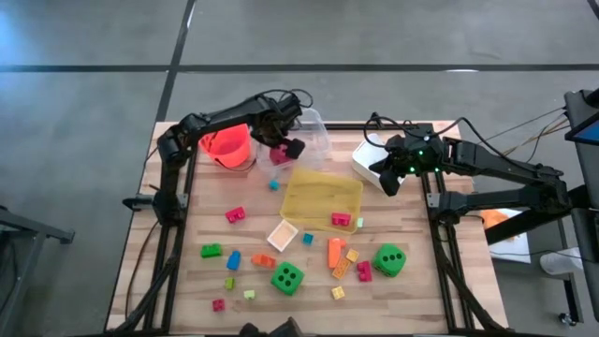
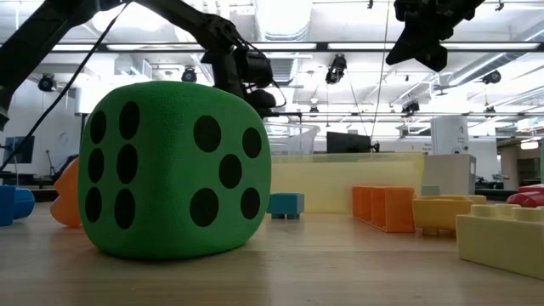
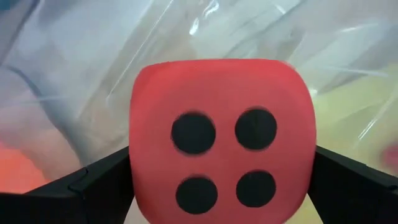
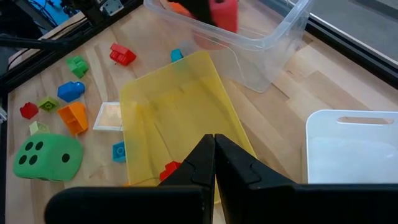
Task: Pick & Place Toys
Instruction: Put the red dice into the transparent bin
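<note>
My left gripper [image 1: 285, 150] is wide open around a pink die with black dots [image 3: 221, 143] at the near part of the clear tray [image 1: 314, 131]. My right gripper [image 1: 387, 183] is shut and empty in the air between the white tray [image 1: 365, 157] and the yellow tray [image 1: 323, 198]; its closed fingertips show in the right wrist view [image 4: 214, 146]. Two green dice [image 1: 287, 277] [image 1: 389, 259] and several small bright blocks lie on the near half of the table. One red block [image 1: 340, 219] lies in the yellow tray. My left gripper spans the pink die across two opposite sides [image 3: 138, 168], one finger [image 3: 93, 186] at each. The four-dot face is toward the wrist camera. The fingers slant down from the table's far left. Whether the die's underside touches the clear tray, I cannot tell.
An orange bucket [image 1: 227, 145] stands just left of the clear tray. A small white square piece [image 1: 283, 234] lies near the yellow tray's near left corner. One green die [image 2: 174, 170] fills the low view's left.
</note>
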Available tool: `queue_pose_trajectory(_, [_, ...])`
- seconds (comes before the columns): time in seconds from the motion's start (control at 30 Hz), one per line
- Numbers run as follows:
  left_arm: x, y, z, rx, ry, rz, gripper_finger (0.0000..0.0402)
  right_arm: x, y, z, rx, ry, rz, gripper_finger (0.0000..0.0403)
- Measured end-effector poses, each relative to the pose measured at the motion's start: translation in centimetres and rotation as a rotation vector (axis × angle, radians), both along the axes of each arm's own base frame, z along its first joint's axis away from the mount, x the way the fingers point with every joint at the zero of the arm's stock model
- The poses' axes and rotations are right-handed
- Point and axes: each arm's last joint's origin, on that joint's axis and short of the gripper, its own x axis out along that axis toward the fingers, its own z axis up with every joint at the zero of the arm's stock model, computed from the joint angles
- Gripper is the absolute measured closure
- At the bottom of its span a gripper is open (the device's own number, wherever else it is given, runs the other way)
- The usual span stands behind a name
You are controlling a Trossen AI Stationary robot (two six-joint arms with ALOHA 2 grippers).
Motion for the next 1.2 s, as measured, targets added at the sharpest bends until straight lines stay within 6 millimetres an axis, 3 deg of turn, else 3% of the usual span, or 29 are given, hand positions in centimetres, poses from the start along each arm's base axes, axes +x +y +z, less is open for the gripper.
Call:
queue_pose_trajectory(0.23, [-0.6, -0.3, -0.4, -0.025, 0.075, 0.157, 0.0002, 0.0, 0.0, 0.0, 0.000, -0.001, 0.000, 0.0394])
queue_pose_trajectory(0.67, [-0.1, -0.7, 0.4, 0.037, 0.036, 0.131, 0.0002, 0.0, 0.0, 0.0, 0.000, 0.000, 0.000, 0.0394])
queue_pose_trajectory(0.73, [0.0, -0.6, 0.4, 0.042, 0.018, 0.060, 0.0002, 0.0, 0.0, 0.0, 0.000, 0.000, 0.000, 0.0394])
queue_pose_trajectory(0.97, [-0.4, -0.7, 0.1, 0.006, 0.046, 0.145, 0.0002, 0.0, 0.0, 0.0, 0.000, 0.000, 0.000, 0.0394])
queue_pose_trajectory(1.2, [-0.4, -0.8, 0.0, 0.015, 0.056, 0.102, 0.0002, 0.0, 0.0, 0.0, 0.000, 0.000, 0.000, 0.0394])
